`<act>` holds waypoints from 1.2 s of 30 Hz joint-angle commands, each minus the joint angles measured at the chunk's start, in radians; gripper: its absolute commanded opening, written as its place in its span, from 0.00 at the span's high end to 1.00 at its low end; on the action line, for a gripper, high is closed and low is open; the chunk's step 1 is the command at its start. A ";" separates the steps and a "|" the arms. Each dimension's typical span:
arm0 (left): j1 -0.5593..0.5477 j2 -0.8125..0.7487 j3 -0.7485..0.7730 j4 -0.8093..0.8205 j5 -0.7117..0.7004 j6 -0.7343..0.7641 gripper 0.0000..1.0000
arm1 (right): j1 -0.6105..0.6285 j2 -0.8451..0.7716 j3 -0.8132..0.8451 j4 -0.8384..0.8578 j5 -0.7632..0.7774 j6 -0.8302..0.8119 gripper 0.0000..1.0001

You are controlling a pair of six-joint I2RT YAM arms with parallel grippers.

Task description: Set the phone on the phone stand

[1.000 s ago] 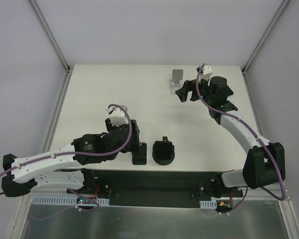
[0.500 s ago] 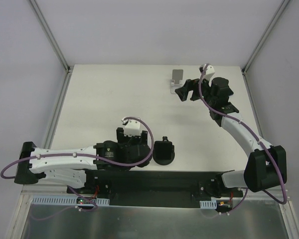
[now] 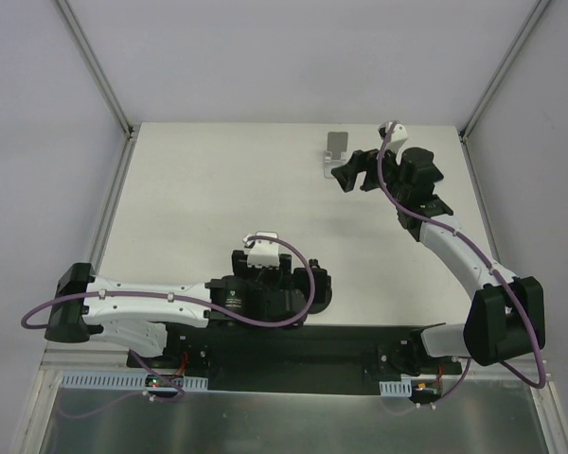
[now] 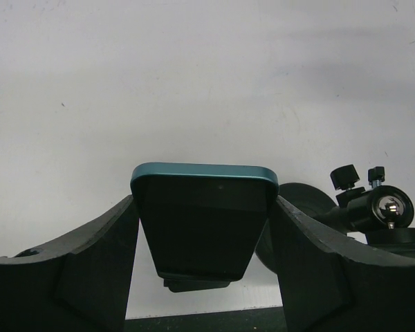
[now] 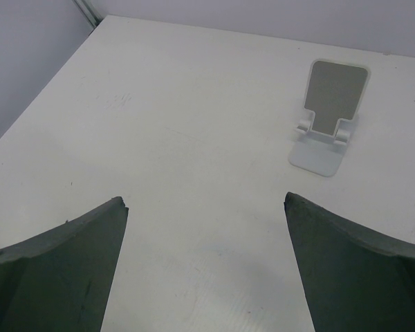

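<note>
Phone count is 1: a dark rectangular phone (image 4: 202, 232) with a teal rim, shown only by the left wrist view, between the 2 fingers of the left gripper (image 4: 203, 207) near the white table's (image 3: 218, 189) front edge, beside 1 black ball-joint mount (image 4: 373, 211). It is gripped. 1 white metal phone stand (image 5: 328, 117) is seen well apart, before the right gripper (image 5: 206, 200), which is spread wide and empty.

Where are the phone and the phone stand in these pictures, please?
phone (image 4: 202, 228), left wrist view, middle of its dark screen.
phone stand (image 5: 335, 90), right wrist view, on its upright grey back plate.
</note>
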 commanded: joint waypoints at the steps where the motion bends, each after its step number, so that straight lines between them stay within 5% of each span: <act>1: -0.019 0.021 0.020 -0.020 -0.103 -0.095 1.00 | 0.006 -0.026 0.002 0.060 0.008 0.009 0.02; 27: -0.036 0.167 -0.001 -0.331 -0.095 -0.557 1.00 | 0.006 -0.008 0.003 0.068 0.003 0.014 0.01; 36: -0.048 0.334 0.141 -0.822 -0.114 -1.044 1.00 | 0.006 -0.012 0.000 0.069 0.004 0.014 0.02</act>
